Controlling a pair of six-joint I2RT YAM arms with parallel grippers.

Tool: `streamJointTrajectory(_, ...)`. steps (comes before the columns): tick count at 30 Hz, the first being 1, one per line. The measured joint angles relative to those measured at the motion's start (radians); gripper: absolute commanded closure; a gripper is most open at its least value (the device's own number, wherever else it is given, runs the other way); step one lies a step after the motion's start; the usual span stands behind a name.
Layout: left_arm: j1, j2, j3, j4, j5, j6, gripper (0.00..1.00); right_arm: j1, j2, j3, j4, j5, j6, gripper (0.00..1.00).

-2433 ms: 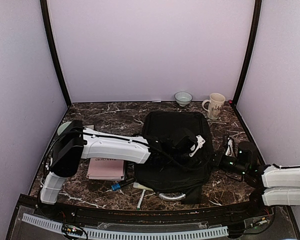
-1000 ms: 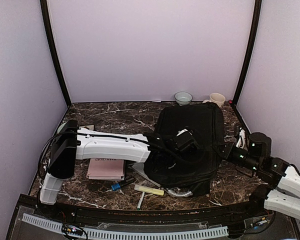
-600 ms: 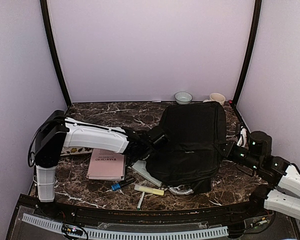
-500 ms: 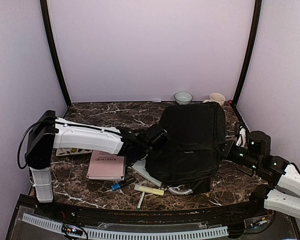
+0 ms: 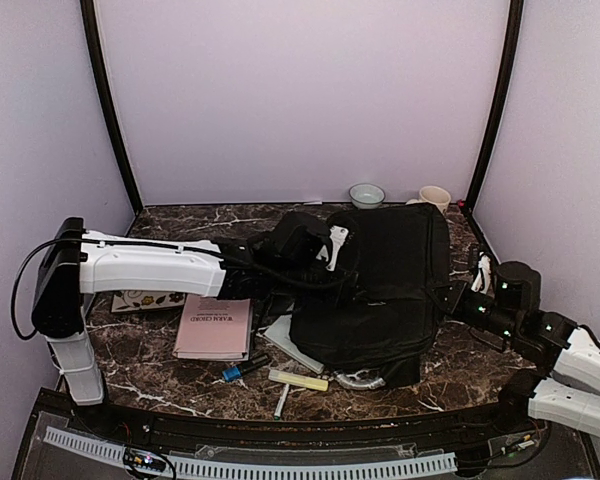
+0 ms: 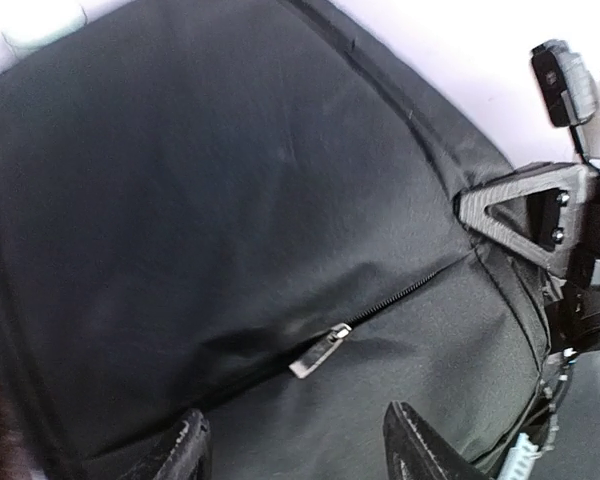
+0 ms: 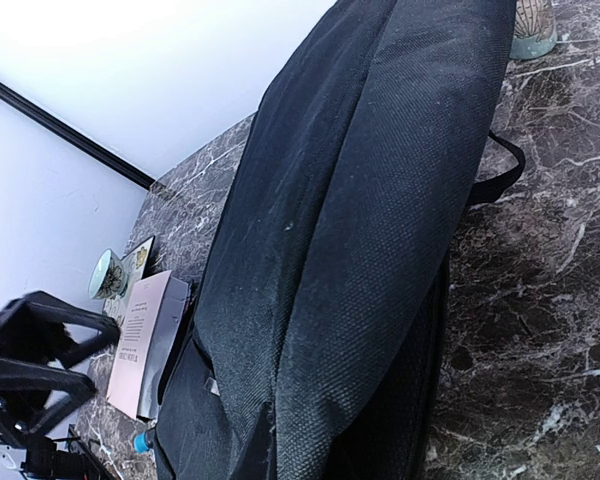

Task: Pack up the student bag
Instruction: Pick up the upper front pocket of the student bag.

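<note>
While the right end effector [image 5: 450, 299] stays clamped on the student bag [image 5: 390, 285], tilted mid-bench [image 5: 180, 225], the left end effector [image 6: 300, 440] has opened, empty, over its zipper pull [image 6: 320, 352]; unzipping seems next.

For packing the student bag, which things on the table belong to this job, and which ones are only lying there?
Belong to the job, most likely: student bag, pink book, blue-capped marker, yellow highlighter, white pen.

Only lying about, most likely: bowl, mug, both at the back wall.
</note>
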Motion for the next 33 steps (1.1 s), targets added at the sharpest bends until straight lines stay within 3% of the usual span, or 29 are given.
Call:
streamJointTrajectory(11,0.005,0.139,0.036,0.014,0.128,-0.18,0.41,0.0,-0.005,-0.01,0.01,-0.001,0.0,1.0)
streamJointTrajectory(24,0.023,0.233,0.084,0.101,0.211,-0.214,0.44,0.0,-0.005,-0.026,0.029,-0.005,0.001,1.0)
streamJointTrajectory(33,0.032,0.248,0.09,0.125,0.245,-0.231,0.51,0.0,-0.005,-0.032,0.038,-0.005,0.004,1.0)
